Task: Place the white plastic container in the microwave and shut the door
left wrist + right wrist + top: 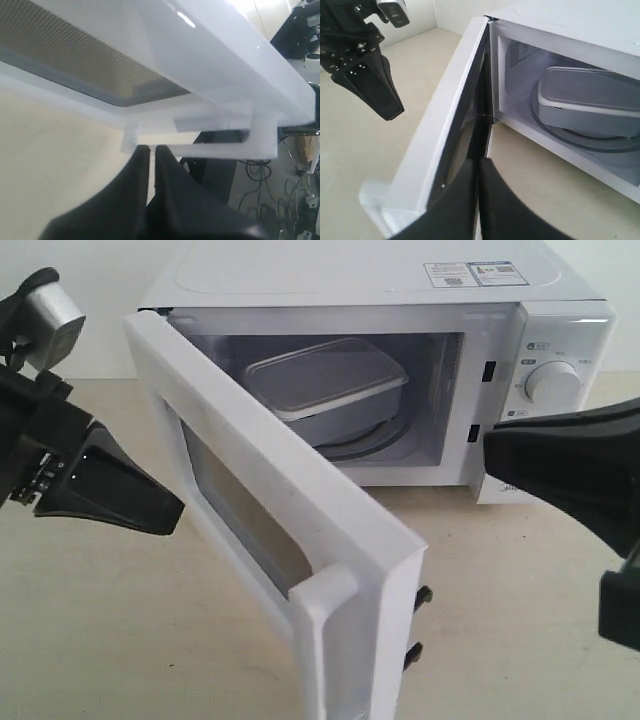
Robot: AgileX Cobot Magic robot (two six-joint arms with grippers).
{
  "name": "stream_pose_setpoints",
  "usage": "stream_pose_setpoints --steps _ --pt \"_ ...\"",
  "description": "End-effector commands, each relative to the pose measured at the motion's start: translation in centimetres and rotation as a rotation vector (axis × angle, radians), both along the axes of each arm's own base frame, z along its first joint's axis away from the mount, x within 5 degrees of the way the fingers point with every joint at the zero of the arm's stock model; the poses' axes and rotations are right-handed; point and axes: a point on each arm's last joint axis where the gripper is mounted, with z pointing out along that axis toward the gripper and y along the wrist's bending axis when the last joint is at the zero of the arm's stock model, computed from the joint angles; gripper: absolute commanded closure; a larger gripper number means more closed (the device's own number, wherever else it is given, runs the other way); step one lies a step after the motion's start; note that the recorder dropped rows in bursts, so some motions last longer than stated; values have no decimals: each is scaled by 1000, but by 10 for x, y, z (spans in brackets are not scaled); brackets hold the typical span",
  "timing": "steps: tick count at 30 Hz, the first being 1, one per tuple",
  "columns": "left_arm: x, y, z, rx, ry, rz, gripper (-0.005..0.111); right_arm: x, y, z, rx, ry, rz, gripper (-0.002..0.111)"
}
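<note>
Where the left gripper point(172, 514) point(152, 150) point(394, 113) hangs: on the outer side of the open door, its black wedge-shaped fingers pressed together to one point, nothing between them.
Ahead of its tips: the vertical white bar handle point(325, 612) point(215, 150) at the free edge of the white microwave door point(262, 455) point(445, 125); not close, with a clear gap between tips and handle.
Beneath it: pale beige tabletop point(110, 630).
Right gripper point(490, 448) point(479, 165): black fingers closed flat against each other, holding nothing, on the door's inner side.
Behind its tip, from the exterior view: the lower part of the white control panel point(565, 335), under the round white knob point(552, 382).
Ahead of its tips, from its own camera: the door's dark inner face, seen almost edge-on, and the hinge-side corner of the cavity.
Door: swung roughly halfway out, dark rectangular window point(235, 515) turned toward the left gripper, black latch hooks point(422, 595) on the free edge pointing to the right gripper's side.
Beyond both grippers: boxy white countertop microwave point(380, 285), cavity open, stickers point(475, 273) on top.
Farthest in: rectangular translucent-white plastic container point(325, 380) point(590, 92) with rounded corners and a flat rimmed lid, lid on, inside the cavity on the glass turntable point(375, 440) point(570, 137), well apart from both grippers.
</note>
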Motion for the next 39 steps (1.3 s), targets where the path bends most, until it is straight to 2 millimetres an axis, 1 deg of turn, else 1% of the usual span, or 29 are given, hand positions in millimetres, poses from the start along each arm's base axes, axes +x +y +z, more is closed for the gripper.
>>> stream_pose_setpoints --steps 1,4,7,10,16,20,25,28,30,35,39 --pt "1 -3 12 -36 -51 -52 102 7 8 2 46 11 -5 108" --pt "7 -4 20 -41 -102 -22 102 16 16 -3 32 6 -11 108" --pt "12 -5 27 -61 -137 12 102 28 27 -12 18 30 -23 108" --pt "16 -4 26 -52 -159 39 102 37 37 -22 -29 74 -22 108" --pt "19 -3 26 -38 -188 70 102 49 50 -26 -83 80 -11 108" --pt "21 -3 26 -37 -196 80 102 57 57 -33 -107 96 -13 108" --pt "21 -3 26 -36 -198 83 102 66 62 -33 -77 29 -31 108" --pt "21 -3 26 -37 -200 88 102 67 63 -32 -82 6 -27 108" --pt "23 -3 27 -38 -211 103 102 71 59 -32 -75 10 -53 108" --pt "26 -3 28 -56 -223 136 102 88 38 -34 -80 39 -172 108" --pt "29 -2 29 -52 -248 158 102 96 26 -33 -77 39 -236 108"
